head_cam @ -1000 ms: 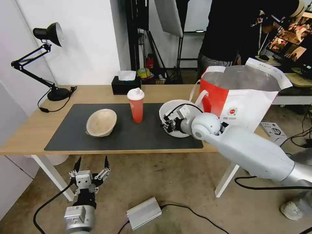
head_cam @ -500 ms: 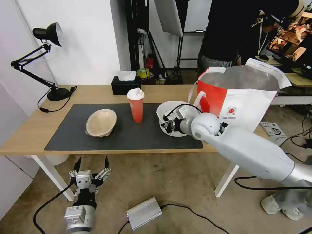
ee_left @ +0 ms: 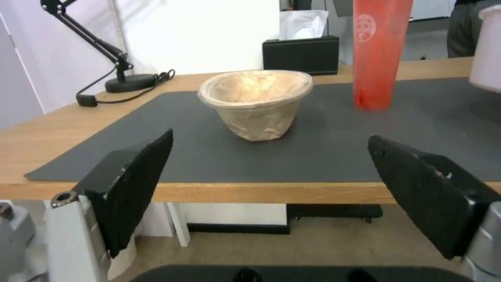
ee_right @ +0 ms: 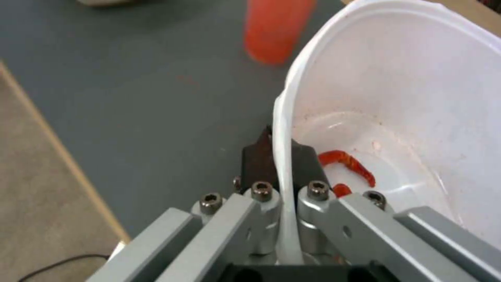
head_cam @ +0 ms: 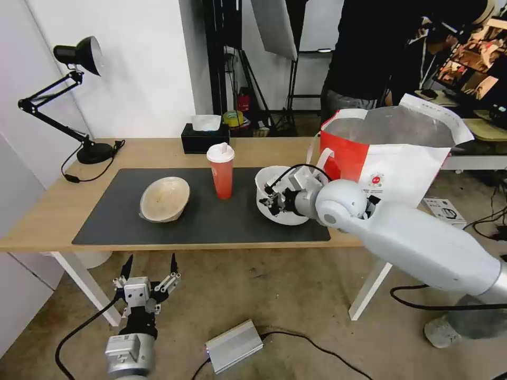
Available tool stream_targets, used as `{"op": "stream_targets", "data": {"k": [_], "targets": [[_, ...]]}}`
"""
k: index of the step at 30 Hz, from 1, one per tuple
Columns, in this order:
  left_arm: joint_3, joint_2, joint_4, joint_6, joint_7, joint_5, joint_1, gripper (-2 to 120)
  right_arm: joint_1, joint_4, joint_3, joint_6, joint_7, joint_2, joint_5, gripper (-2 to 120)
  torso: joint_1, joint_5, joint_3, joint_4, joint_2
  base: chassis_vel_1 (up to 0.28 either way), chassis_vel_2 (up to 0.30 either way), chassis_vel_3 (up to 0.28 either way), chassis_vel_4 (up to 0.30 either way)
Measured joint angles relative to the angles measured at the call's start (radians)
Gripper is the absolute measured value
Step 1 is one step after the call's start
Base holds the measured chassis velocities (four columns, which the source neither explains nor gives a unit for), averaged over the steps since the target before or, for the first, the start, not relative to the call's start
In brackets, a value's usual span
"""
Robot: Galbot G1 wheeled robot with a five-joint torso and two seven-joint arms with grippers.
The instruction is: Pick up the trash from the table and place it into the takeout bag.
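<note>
Right claw (head_cam: 272, 199) clenched on the rim of the white bowl (head_cam: 275, 182), one finger inside the wall and one outside, as the right wrist view shows (ee_right: 282, 156). The bowl is tilted, its opening turned toward the robot's left, and it sits over the right end of the dark grey mat (head_cam: 211, 221) on the counter (head_cam: 158, 150); whether its base touches the mat cannot be told. Red shell pieces (ee_right: 350, 166) lie in the bottom of the bowl. Just beside the bowl, on its right, stands the takeout bag (head_cam: 401, 169), upright and open at the top, with the foil lining exposed and a white loop handle (head_cam: 322, 158) hanging toward the bowl. The red cup (head_cam: 221, 177) with white lid stands upright on the mat near the bowl's left side. Farther left on the mat rests the beige bowl (head_cam: 164, 198), upright. A black tissue box (head_cam: 203, 138) and a black desk lamp (head_cam: 79, 63) occupy the far edge of the counter. Left claw (head_cam: 149, 266) released, fingers spread wide, held low in front of the counter's near edge; its wrist view faces the beige bowl (ee_left: 256, 103).
</note>
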Motion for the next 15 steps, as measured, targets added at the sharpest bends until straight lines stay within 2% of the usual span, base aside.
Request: {"op": "stream_targets", "data": {"k": [15], "targets": [[-0.005, 0.0, -0.01, -0.001, -0.002, 0.0, 0.006, 100, 0.066, 0.123, -0.046, 0.0, 0.069, 0.012, 0.103, 0, 0.0, 0.0, 0.0, 0.0, 0.0, 0.0, 0.0, 0.0, 0.0]]}}
